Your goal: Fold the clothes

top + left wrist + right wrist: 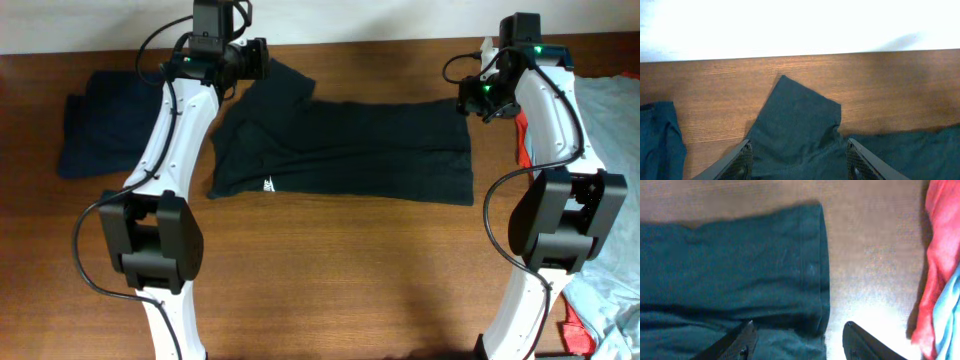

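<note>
Overhead, the black T-shirt [340, 150] lies spread flat on the far half of the table [350, 270], a brown wooden top with fine grain running left to right. The shirt's long axis also runs left to right. Its sleeve end is toward the left arm and its straight hem is toward the right arm. One short sleeve [800, 115] sticks out as a blunt, angled flap toward the table's far edge. The cloth is soft and matt, with shallow creases along its length, and a small white mark [270, 184] sits near its front left corner. A double line of stitching runs along the hem [815, 270].

A navy garment [100, 135] lies rumpled at the table's left end, apart from the shirt. At the right end, red cloth [940, 255] and light grey-blue cloth [947, 315] lie bunched together, with bare wood between them and the hem. Beyond the far edge is a bright, pale band, washed out.

The left gripper [799, 152] hangs over the base of the sleeve, jaws spread wide and empty. The right gripper [799, 332] hangs over the hem corner, jaws equally wide, holding nothing
</note>
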